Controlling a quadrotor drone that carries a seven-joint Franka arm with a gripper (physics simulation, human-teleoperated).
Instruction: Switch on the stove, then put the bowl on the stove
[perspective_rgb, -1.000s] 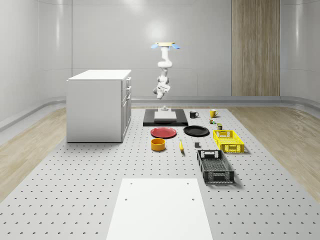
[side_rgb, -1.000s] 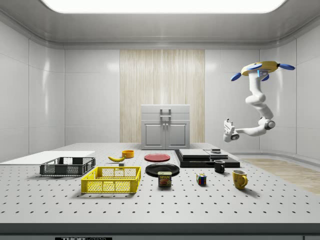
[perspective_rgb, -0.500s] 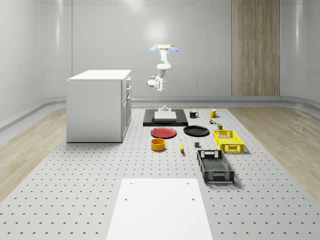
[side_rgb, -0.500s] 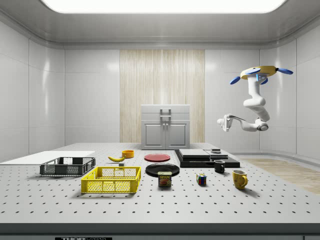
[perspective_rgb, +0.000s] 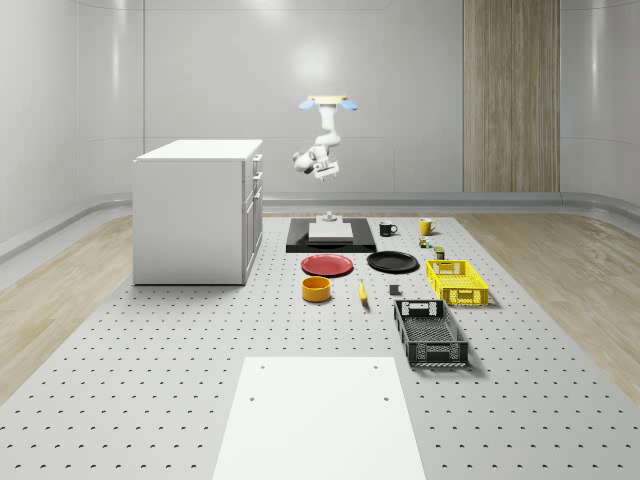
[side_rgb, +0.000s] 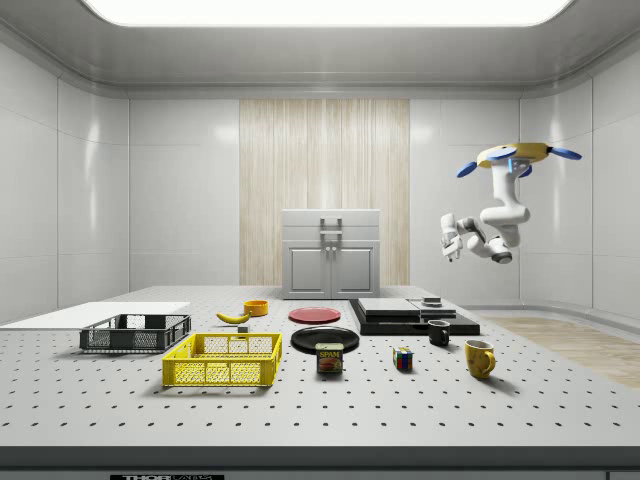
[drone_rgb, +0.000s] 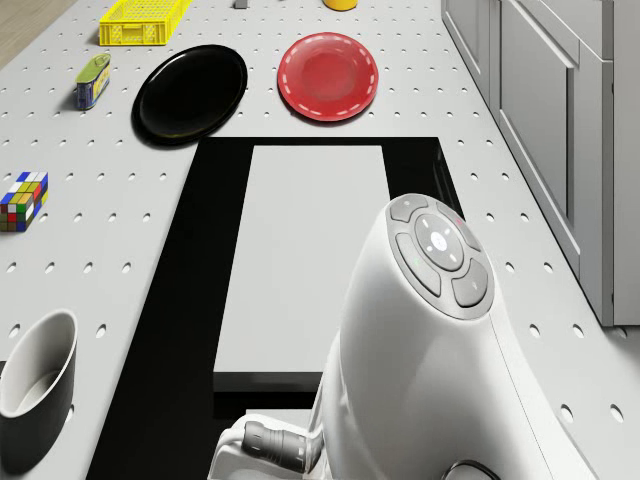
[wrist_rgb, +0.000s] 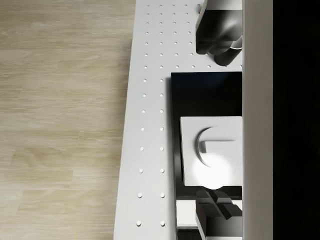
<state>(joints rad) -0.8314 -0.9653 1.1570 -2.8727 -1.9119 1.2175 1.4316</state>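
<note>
- The bowl (perspective_rgb: 316, 289) sits near you on the table, in front of the red plate (perspective_rgb: 327, 265).
- Farther back lies the stove (perspective_rgb: 331, 235).
- Your gripper (side_rgb: 449, 238) hangs high above the stove's far end; its switch (wrist_rgb: 216, 152) is straight below. The fingers are apart.

One word can be read: "SPAM", printed in yellow on the dark label of the small rectangular tin (side_rgb: 330, 358) that stands on the perforated grey desk (side_rgb: 320, 410), just right of the yellow mesh plastic basket (side_rgb: 223, 359) in the side view.
</note>
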